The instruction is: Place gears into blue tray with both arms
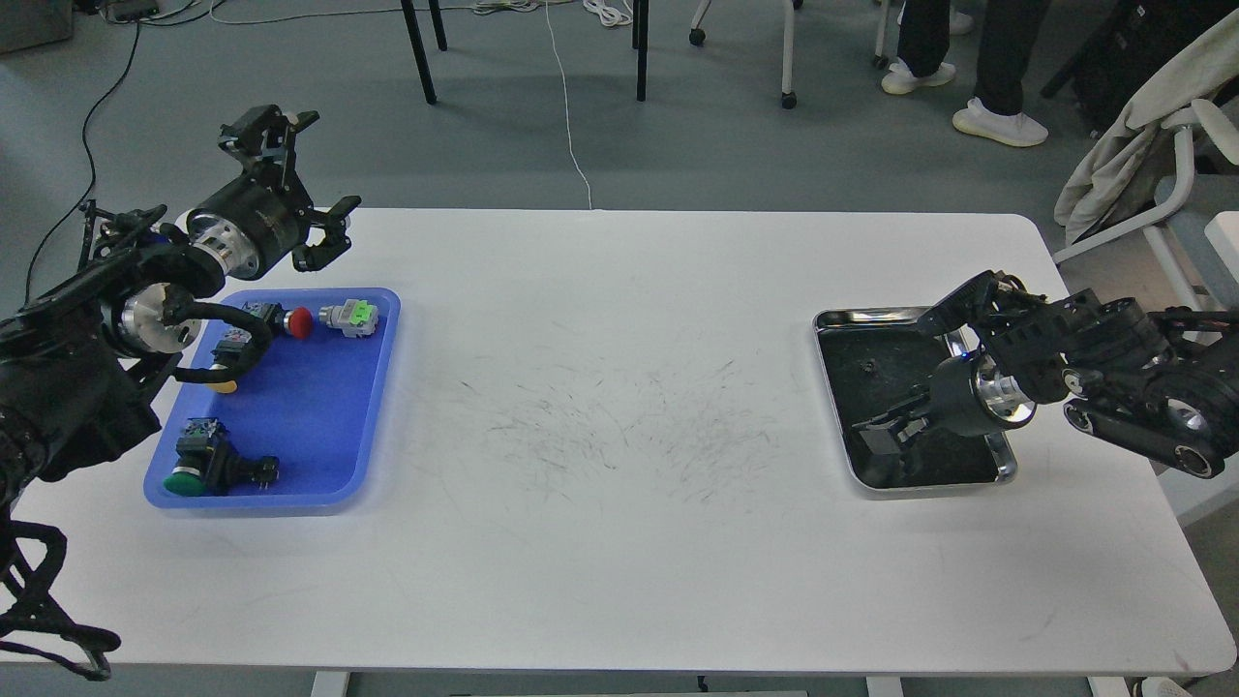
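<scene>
The blue tray (pixel 319 426) lies at the table's left side and holds several push-button switches. My left gripper (pixel 298 176) hovers open above the tray's far edge, with nothing between its fingers. On the right, one tiny dark gear (pixel 869 366) lies inside the steel tray (pixel 831 319), near its far left part. My right gripper (pixel 910 376) hangs open low over that tray's inside, a little right of the gear and not touching it. One finger (pixel 879 438) points down into the near part of the tray.
The switches in the blue tray have a red cap (pixel 301 322), a green cap (pixel 182 481) and a yellow cap (pixel 225 386); a grey-green part (pixel 350 317) lies beside them. Chairs (pixel 1142 165) and people's feet (pixel 997 121) are beyond the far edge.
</scene>
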Robot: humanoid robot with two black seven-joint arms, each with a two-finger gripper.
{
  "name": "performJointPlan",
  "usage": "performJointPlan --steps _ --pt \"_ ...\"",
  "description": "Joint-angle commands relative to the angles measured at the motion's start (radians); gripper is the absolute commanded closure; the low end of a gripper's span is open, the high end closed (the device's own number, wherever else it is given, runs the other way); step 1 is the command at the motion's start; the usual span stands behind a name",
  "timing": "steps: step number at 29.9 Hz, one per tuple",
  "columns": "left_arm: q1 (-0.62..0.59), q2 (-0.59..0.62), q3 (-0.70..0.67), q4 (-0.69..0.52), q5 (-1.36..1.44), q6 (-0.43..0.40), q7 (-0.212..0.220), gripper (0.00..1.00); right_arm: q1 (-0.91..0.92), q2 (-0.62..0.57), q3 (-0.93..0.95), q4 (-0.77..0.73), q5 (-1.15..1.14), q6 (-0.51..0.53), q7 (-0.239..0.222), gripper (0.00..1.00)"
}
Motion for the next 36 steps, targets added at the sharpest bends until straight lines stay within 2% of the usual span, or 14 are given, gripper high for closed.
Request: performJointPlan --steps 1,6,8,11,20,26,36 --pt "0.000 0.000 0.000 0.001 0.000 0.000 0.000 0.01 -0.002 0.000 -0.012 -0.003 -0.001 0.000 0.001 0.46" --pt "0.000 -0.001 -0.001 -0.001 0.000 0.000 0.000 0.01 -0.004 0.000 -0.026 -0.003 -0.001 0.000 0.001 0.51" --pt "0.000 -0.001 -0.001 -0.001 0.000 0.000 0.000 0.01 -0.004 0.000 -0.027 -0.004 -0.001 0.000 0.001 0.58" --pt "0.000 -0.001 -0.001 -0.001 0.000 0.000 0.000 0.01 -0.004 0.000 -0.027 -0.006 -0.001 0.000 0.001 0.62" --pt "0.000 0.000 -0.012 -0.001 0.000 0.000 0.000 0.01 0.001 0.019 -0.026 -0.043 0.000 0.000 0.001 0.61" --pt "0.000 0.003 -0.017 -0.001 0.000 0.000 0.000 0.01 -0.001 0.036 -0.027 -0.055 0.000 0.000 0.001 0.57" --pt "0.002 0.013 -0.020 -0.001 0.001 0.000 0.000 0.01 -0.002 0.036 -0.029 -0.051 0.000 0.000 0.007 0.59"
